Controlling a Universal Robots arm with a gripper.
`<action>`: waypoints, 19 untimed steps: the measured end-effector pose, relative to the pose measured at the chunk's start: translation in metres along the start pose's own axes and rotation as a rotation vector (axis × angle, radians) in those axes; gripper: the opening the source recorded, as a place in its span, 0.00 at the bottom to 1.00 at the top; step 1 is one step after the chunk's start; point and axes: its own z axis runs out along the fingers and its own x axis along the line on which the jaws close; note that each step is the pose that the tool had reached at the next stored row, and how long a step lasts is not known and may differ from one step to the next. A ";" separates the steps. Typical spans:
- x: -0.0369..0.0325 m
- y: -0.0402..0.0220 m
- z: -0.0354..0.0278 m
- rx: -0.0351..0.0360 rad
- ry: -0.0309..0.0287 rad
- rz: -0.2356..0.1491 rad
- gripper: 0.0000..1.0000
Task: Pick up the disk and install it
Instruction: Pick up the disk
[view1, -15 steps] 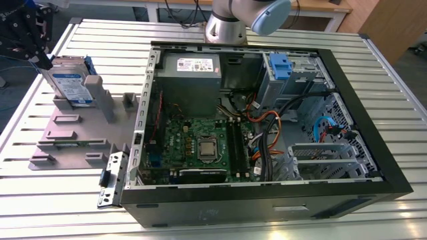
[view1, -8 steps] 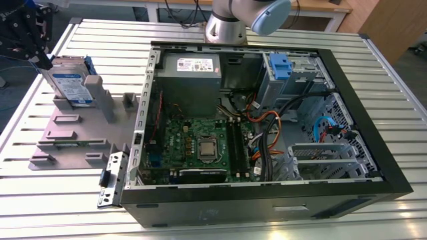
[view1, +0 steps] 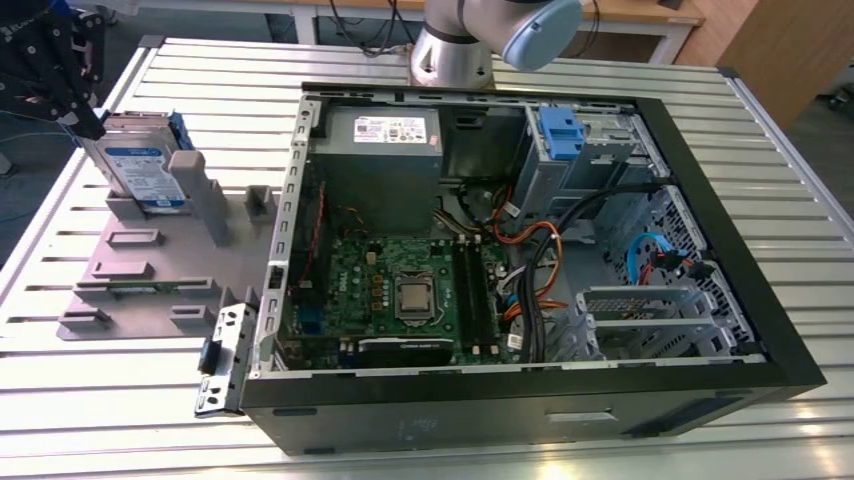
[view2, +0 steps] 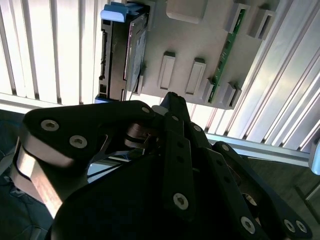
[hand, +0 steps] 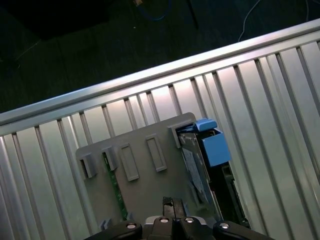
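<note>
The jaws are hanging low over one end of the grey holder plate (view1: 154, 265), which is lying on the ribbed metal tabletop (view1: 761, 120). The disk (view1: 140, 170) is standing on its edge in a slot of that plate. It is sitting just under the jaws and a little to one side of them, and it does not look like it is touching them. Its blue and white label is facing out, and its blue rails are showing at the top.

It is not possible to tell if the jaws are wide or narrow. They are not holding the disk.

The open computer case (view1: 534, 260) is lying well away from the jaws, on the other side of the plate.

This looks like the pick-up step, and the jaws are standing still. To grab the disk, the jaws would likely need to be lined up right over its top edge, one on each flat side. They would also need to be keeping clear of the tall grey post (view1: 214, 205) next to it.
</note>
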 end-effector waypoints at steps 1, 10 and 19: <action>0.0000 0.0000 0.0000 0.0000 0.0000 -0.001 0.10; 0.0000 0.0000 0.0000 -0.0002 0.0004 -0.010 0.10; 0.0000 0.0001 0.0001 -0.0008 0.0013 -0.033 0.10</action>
